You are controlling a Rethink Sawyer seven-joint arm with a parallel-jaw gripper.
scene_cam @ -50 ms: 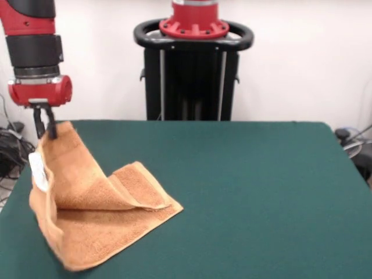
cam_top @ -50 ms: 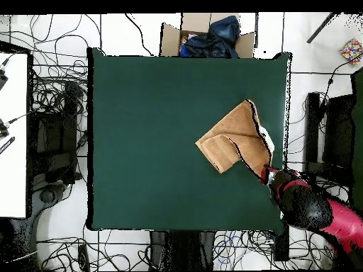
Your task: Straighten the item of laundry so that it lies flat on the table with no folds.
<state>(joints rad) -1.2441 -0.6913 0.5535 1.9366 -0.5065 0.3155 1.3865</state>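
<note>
The item of laundry, an orange-tan terry towel (scene_cam @ -50 ms: 99,215), lies at the left of the dark green table (scene_cam @ -50 ms: 250,197) in the front view. One corner is lifted into the air and my gripper (scene_cam @ -50 ms: 46,132) is shut on it. The raised part hangs as a slanting sheet, while a folded flap rests on the lower layer. A small white label (scene_cam @ -50 ms: 38,168) shows on the left hem. From overhead the towel (cam_top @ -50 ms: 230,134) sits near the table's (cam_top @ -50 ms: 149,142) right edge, with the gripper (cam_top @ -50 ms: 267,173) at its lower right corner.
Tangled cables (cam_top @ -50 ms: 57,99) cover the floor around the table. A cardboard box with dark blue cloth (cam_top @ -50 ms: 209,35) stands beyond the table's top edge in the overhead view. A white desk (cam_top @ -50 ms: 13,134) lies at the left.
</note>
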